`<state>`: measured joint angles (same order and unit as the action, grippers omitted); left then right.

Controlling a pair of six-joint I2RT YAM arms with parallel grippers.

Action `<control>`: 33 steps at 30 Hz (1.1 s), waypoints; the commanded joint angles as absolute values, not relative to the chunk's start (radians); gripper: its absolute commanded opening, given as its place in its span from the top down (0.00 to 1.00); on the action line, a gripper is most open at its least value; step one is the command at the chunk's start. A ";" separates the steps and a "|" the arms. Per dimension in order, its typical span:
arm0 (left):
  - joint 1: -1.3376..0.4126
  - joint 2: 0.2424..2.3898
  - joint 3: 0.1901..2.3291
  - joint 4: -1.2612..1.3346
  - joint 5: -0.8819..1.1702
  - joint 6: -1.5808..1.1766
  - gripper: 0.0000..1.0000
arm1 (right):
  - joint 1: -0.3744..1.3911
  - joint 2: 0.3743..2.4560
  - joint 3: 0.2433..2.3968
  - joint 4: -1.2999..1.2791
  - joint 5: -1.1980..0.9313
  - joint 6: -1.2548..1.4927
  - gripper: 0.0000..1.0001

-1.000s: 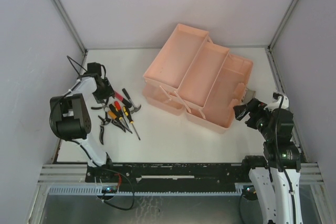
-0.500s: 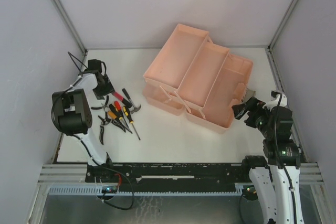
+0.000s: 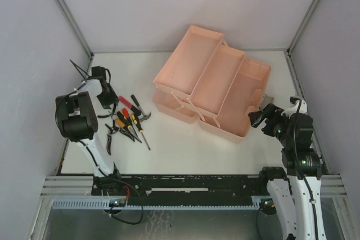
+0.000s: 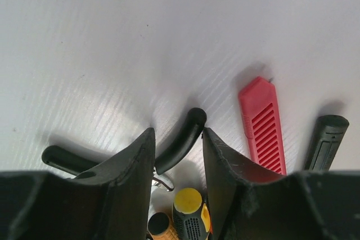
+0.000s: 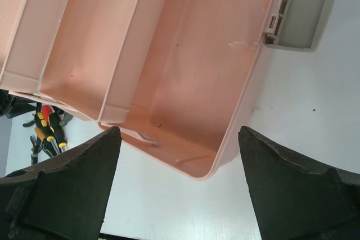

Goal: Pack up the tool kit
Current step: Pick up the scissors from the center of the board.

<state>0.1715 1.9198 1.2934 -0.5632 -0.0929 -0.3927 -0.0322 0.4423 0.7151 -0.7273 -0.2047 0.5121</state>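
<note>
A pink toolbox (image 3: 214, 82) stands open at mid table, its trays fanned out and nothing in them. Loose tools (image 3: 128, 121) lie at the left: pliers, yellow-and-black screwdrivers, a red-handled tool and a small hammer. My left gripper (image 3: 107, 102) is down on the far end of this pile. In the left wrist view it (image 4: 177, 133) is part open around one black pliers handle (image 4: 181, 140), which touches both fingers. The pliers' other handle (image 4: 64, 158) lies outside the left finger. My right gripper (image 5: 179, 133) is open and empty, just off the toolbox's near right corner (image 5: 219, 155).
A red ribbed handle (image 4: 261, 122) and a black grip (image 4: 325, 139) lie right of my left fingers, with a yellow-capped screwdriver (image 4: 188, 209) under them. The toolbox's grey latch (image 5: 295, 21) sticks out on its right side. White walls close in the table's left, back and right.
My left gripper has shifted slightly to the left and down, at the far end of the tool pile. The right arm and the toolbox have not moved.
</note>
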 commanded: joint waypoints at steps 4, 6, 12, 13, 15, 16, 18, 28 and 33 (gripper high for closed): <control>0.177 1.923 1.280 -0.560 -0.125 -0.400 0.58 | -0.032 0.449 0.713 -0.686 -0.200 0.488 0.15; 0.173 1.928 1.286 -0.571 -0.129 -0.389 0.58 | -0.032 0.450 0.714 -0.686 -0.199 0.488 0.15; 0.132 1.935 1.293 -0.608 -0.198 -0.371 0.57 | -0.032 0.457 0.714 -0.683 -0.203 0.490 0.15; 0.131 1.934 1.288 -0.608 -0.201 -0.372 0.57 | -0.032 0.457 0.715 -0.684 -0.200 0.490 0.15; 0.131 1.937 1.280 -0.601 -0.188 -0.374 0.60 | -0.033 0.458 0.714 -0.686 -0.200 0.490 0.15; 0.131 1.940 1.280 -0.600 -0.176 -0.373 0.63 | -0.033 0.458 0.714 -0.686 -0.201 0.491 0.15; 0.131 1.943 1.280 -0.588 -0.144 -0.373 0.70 | -0.034 0.459 0.715 -0.686 -0.199 0.492 0.15; 0.138 1.889 1.250 -0.556 -0.186 -0.390 0.93 | -0.033 0.460 0.713 -0.689 -0.207 0.489 0.15; 0.133 1.755 1.225 -0.532 -0.255 -0.383 1.00 | -0.035 0.454 0.715 -0.689 -0.207 0.493 0.15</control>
